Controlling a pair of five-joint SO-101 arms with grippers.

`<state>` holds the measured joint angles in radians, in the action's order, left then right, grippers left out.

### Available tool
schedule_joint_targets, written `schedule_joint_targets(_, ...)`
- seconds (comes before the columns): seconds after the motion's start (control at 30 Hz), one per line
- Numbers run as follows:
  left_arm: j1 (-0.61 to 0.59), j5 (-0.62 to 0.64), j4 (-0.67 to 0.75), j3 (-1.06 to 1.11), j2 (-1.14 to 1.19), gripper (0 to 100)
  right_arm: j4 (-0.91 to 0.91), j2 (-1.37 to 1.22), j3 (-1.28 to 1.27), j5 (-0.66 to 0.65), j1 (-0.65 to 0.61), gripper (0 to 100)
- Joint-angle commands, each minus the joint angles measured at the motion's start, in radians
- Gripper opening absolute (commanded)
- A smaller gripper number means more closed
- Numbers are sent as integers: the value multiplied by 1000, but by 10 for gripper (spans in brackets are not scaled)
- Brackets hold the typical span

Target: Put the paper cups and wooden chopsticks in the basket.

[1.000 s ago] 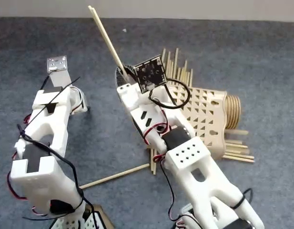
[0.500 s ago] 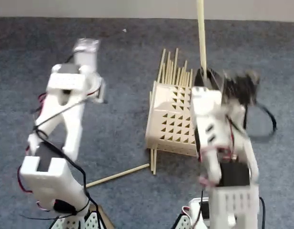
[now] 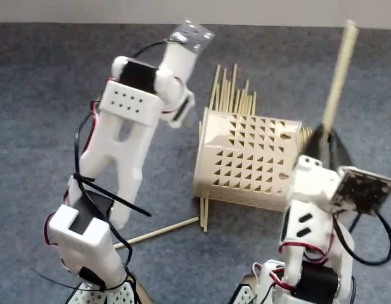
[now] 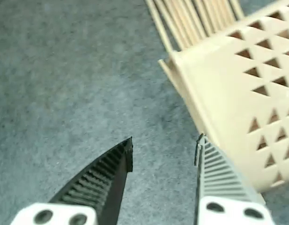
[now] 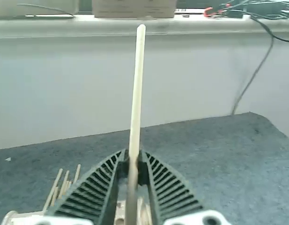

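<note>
Right gripper (image 5: 133,157): clamped on 1 pale wooden chopstick (image 5: 137,84), upright.
Left gripper (image 4: 165,139): jaws apart, beside tipped cream perforated basket (image 3: 246,158).
Technique: best to steer the tip inside before release.

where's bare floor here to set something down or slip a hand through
Widest free patch: the grey carpet left of the left arm. A smaller one lies between that arm, the basket and the loose chopstick. Crowded: the basket's far end with its chopstick bundle, and its right side, where the right pincer grips a raised chopstick.
</note>
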<state>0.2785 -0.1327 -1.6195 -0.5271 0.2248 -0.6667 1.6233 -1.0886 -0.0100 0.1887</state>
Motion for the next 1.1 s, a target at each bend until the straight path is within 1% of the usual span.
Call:
schedule_joint_targets(0.0, 81, -9, -5, -7, -25, 243, -64, 87, 4, 9, 79, 5)
schedule_joint_targets(0.07, 114, -9, -5, 12, -25, 247, -113, 157, 1, 9, 105, 5)
schedule_joint_targets(0.17, 127, -9, 2, 88, -25, 245, -177, 222, 2, 9, 139, 5)
schedule_joint_targets(0.37, 102, -11, 186, 337, -25, 245, -191, 211, -27, 5, 148, 5)
schedule_joint_targets(0.47, 62, -12, 259, 415, -25, 245, -191, 211, -36, 3, 147, 5)
schedule_joint_targets(0.67, -64, -68, 298, 473, -25, 245, -193, 211, -39, 3, 145, 5)
schedule_joint_targets(0.8, -148, -103, 365, 527, -25, 245, -193, 211, -36, 3, 145, 5)
schedule_joint_targets(0.93, -189, -135, 457, 631, -25, 245, -193, 211, -35, 3, 145, 5)
schedule_joint_targets(1.07, -228, -137, 546, 708, -25, 245, -193, 211, -35, 3, 145, 5)
